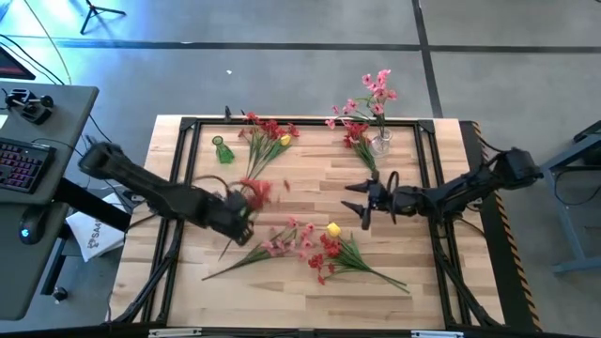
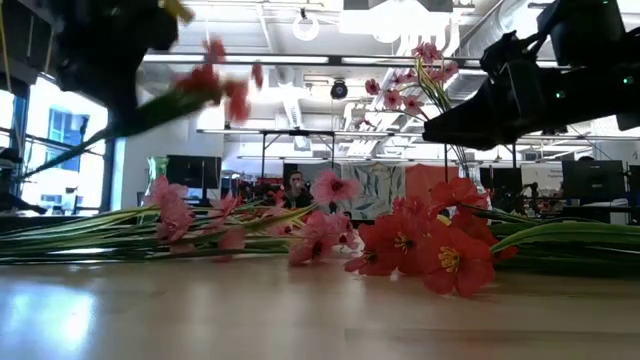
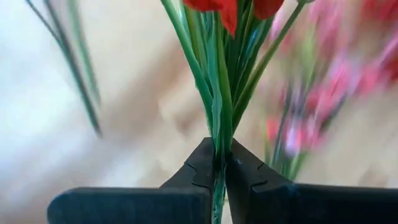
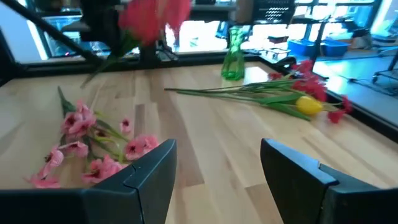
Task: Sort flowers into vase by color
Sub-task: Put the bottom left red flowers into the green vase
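Observation:
My left gripper (image 1: 240,214) is shut on a spray of red flowers (image 1: 258,192) over the table's middle left; in the low view the spray (image 2: 210,85) is in the air. My right gripper (image 1: 362,202) hovers open at the middle right and touches nothing. A small green vase (image 1: 223,150) stands near the far left. A clear vase (image 1: 379,143) at the far edge holds pink flowers (image 1: 376,92). Red sprays with a yellow bloom (image 1: 268,131) lie flat near the far edge. Pink and red sprays with a yellow bloom (image 1: 310,244) lie flat near the front. My left gripper pinches the bundle of thin green stems (image 3: 219,144) between its two fingers (image 3: 200,168), a little below the red blossoms (image 3: 227,7). The stems run forward out of the fingertips. The spray is lifted clear of the table and tilted, with its blossoms higher than its stem end (image 2: 40,165).
More red flowers (image 1: 357,139) lie beside the clear vase. A black frame (image 1: 310,123) runs around the wooden table top. Bare wood shows between the two grippers and between the far and near flower piles. A desk with a keyboard (image 1: 23,164) stands left of the table.

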